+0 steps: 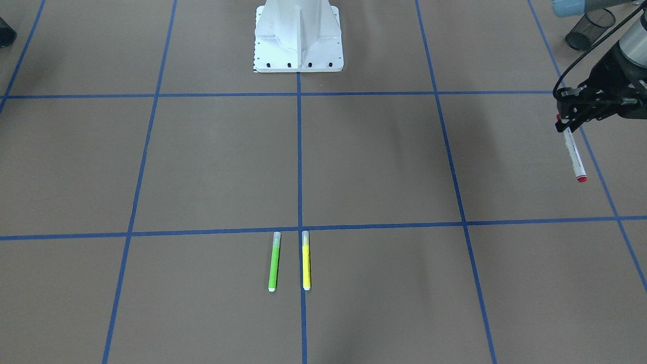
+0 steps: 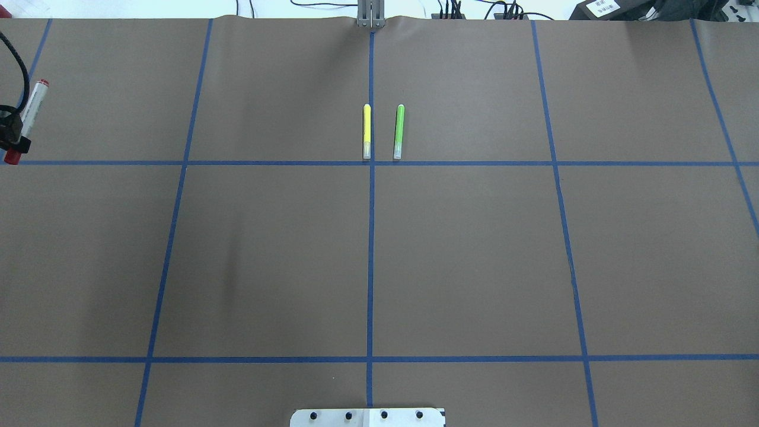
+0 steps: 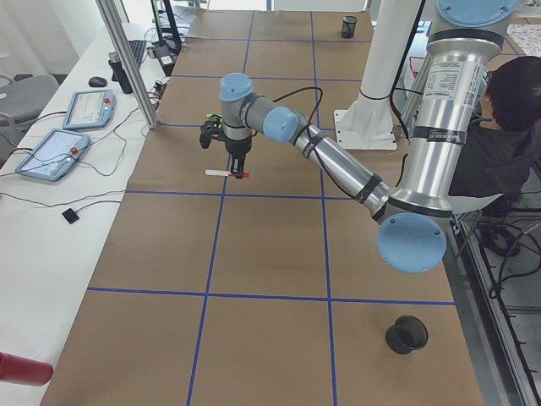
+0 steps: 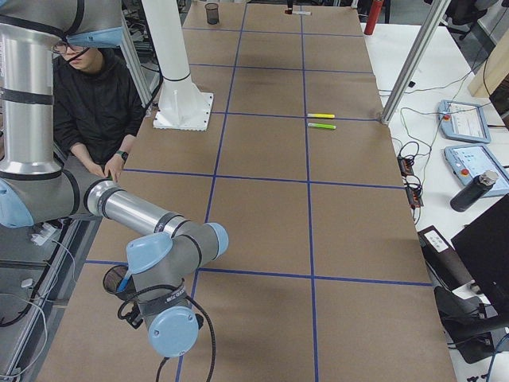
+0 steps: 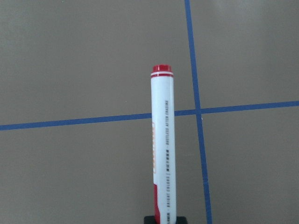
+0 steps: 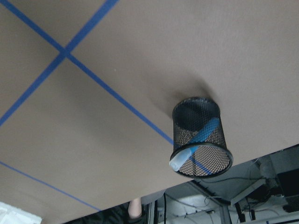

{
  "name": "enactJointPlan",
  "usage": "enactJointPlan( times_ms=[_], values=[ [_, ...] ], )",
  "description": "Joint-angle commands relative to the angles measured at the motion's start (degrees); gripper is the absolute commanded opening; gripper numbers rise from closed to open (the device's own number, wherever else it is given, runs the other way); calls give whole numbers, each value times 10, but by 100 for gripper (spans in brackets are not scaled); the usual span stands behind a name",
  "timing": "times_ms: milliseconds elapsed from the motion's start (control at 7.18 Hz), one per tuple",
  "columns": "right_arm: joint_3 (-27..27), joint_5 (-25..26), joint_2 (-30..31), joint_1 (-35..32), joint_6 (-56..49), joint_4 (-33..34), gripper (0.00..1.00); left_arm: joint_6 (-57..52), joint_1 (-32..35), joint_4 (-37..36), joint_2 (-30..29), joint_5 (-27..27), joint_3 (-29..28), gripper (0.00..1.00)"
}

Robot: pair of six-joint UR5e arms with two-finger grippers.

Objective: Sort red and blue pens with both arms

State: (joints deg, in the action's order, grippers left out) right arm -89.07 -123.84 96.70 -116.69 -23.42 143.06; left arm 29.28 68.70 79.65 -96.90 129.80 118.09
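The red pen (image 1: 574,151), a white printed barrel with a red end, hangs over the table at my left side with my left gripper (image 1: 566,120) shut on its capped end. The left wrist view shows the same red pen (image 5: 162,149) pointing away over a blue tape crossing. From overhead the left gripper (image 2: 10,135) sits at the frame's left edge. The blue pen (image 6: 204,132) leans inside a black mesh cup (image 6: 202,164) in the right wrist view. My right gripper (image 4: 132,312) shows only from the right side, low beside that cup (image 4: 115,281); I cannot tell whether it is open or shut.
A lime-green marker (image 1: 273,261) and a yellow marker (image 1: 306,260) lie side by side near the centre tape line. Another mesh cup (image 1: 589,28) stands behind the left gripper. The white pedestal (image 1: 298,35) is at the robot's side. A person (image 4: 87,87) sits beside it.
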Motion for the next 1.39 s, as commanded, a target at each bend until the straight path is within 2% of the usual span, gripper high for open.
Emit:
enactJointPlan(
  times_ms=[0,279,418,557,697,975,1254],
  values=[
    [-9,-6,-11,29,78,-249,99,-57,19,0,80,0,6,0],
    [-22,-20,-13,106,224,-434,99,-127,69,0,174,1,2,0],
    [-26,-45,-24,144,291,-479,99,-190,111,-1,216,2,-12,0],
    [-26,-64,-52,173,348,-501,99,-247,168,-5,249,1,-35,0],
    [-26,-65,-76,191,363,-505,99,-285,196,-32,273,1,-46,0],
    [-29,-103,-111,226,402,-506,99,-390,289,-216,296,0,-38,0],
    [-66,-109,-120,260,455,-506,99,-422,325,-315,330,2,-41,0]
  ],
)
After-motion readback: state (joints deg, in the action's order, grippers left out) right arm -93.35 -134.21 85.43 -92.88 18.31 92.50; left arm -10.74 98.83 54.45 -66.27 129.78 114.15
